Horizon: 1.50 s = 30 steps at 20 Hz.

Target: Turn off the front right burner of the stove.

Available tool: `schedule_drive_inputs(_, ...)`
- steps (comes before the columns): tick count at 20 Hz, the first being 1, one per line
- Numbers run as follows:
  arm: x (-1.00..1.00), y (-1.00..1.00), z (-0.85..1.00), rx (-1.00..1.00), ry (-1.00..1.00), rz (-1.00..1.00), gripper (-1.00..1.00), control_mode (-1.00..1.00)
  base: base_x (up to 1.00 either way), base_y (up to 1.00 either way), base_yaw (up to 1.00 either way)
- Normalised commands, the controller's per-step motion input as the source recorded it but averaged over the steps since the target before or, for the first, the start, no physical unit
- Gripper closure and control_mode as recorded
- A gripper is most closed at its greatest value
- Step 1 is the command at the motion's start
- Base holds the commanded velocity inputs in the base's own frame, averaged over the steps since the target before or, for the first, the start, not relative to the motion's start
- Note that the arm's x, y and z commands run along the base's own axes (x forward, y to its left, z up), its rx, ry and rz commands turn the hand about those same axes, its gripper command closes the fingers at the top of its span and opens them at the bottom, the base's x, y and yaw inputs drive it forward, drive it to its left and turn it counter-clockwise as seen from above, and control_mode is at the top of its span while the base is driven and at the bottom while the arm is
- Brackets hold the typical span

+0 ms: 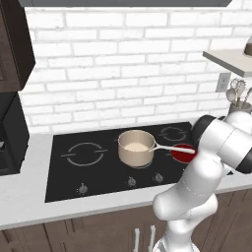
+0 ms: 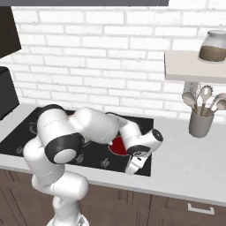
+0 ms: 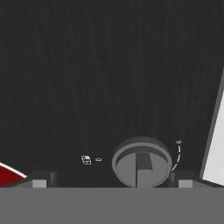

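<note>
The knob [image 3: 141, 162], small, rigid and probably smooth, is seen directly between the spread fingers [image 3: 39, 180] of the gripper [image 3: 109, 181], nothing held, and should be taken across its raised ridge, with the red burner [image 3: 8, 176] off to one side on the stove [image 3: 109, 78].

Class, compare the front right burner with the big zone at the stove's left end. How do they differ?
The front right burner is a glowing red disc; the left zone is dark, marked by a broken grey ring. The left zone looks wider. The saucepan handle reaches over the red burner; nothing crosses the left zone. Both lie flush in the black stove.
</note>
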Motion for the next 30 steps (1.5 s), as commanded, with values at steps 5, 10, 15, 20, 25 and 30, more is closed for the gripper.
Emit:
schedule_drive_inputs(5, 0.00, -0.17, -0.04, 0.00, 0.00, 0.00, -1.00, -1.00, 0.00, 0.00, 0.00)
schedule_drive_inputs(10, -0.13, -0.13, -0.10, 0.00, 0.01, 0.00, -1.00, -1.00, 0.00, 0.00, 0.00)
schedule_drive_inputs(15, -0.10, -0.15, -0.04, 0.00, 0.00, 0.00, -1.00, -1.00, 0.00, 0.00, 0.00)
schedule_drive_inputs(20, 0.00, 0.00, 0.00, 0.00, 0.00, 0.00, -1.00, -1.00, 0.00, 0.00, 0.00)
schedule_drive_inputs(25, 0.00, 0.00, 0.00, 0.00, 0.00, 0.00, 1.00, -1.00, 0.00, 0.00, 0.00)
schedule_drive_inputs(30, 0.00, 0.00, 0.00, 0.00, 0.00, 0.00, 1.00, -1.00, 0.00, 0.00, 0.00)
